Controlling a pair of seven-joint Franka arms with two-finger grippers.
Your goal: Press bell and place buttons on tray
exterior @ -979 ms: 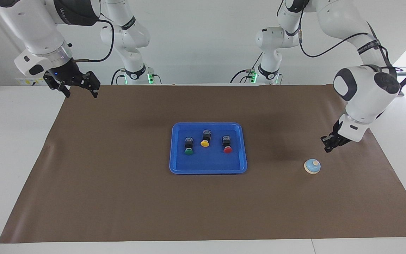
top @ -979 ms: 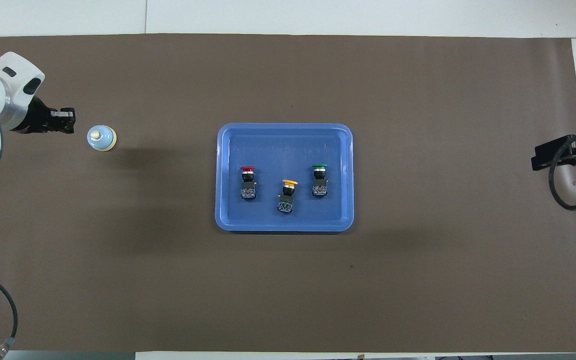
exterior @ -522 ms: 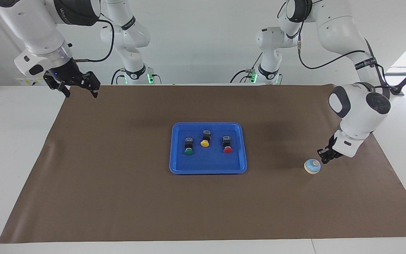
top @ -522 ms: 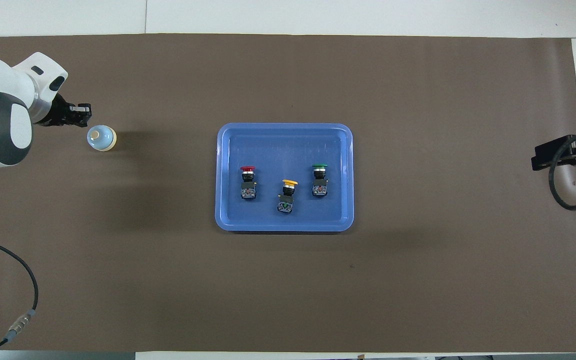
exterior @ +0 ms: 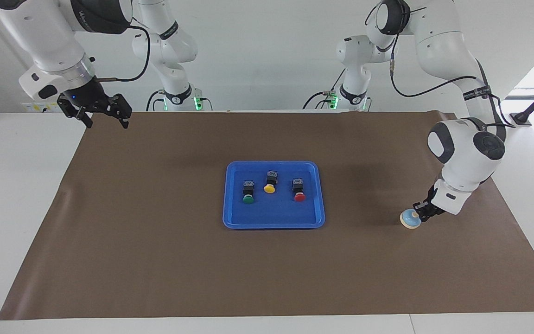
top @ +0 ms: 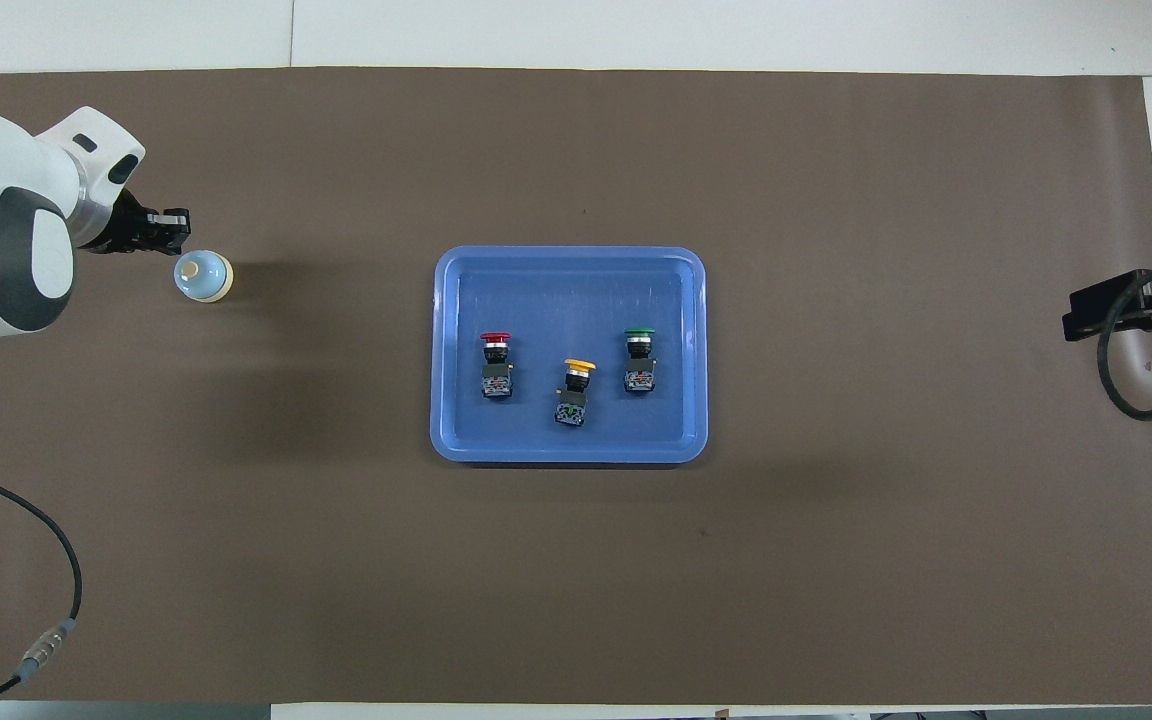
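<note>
Brown-papered counter: three buttons lie in centre tray, placing done. Left gripper, fingers shut and empty, at bell; right gripper waits, fingers spread, empty.

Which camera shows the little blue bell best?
The overhead view: the bell shows whole from above, with its cream knob clear of the left gripper. In the facing view the bell is partly hidden by that gripper at its top.
</note>
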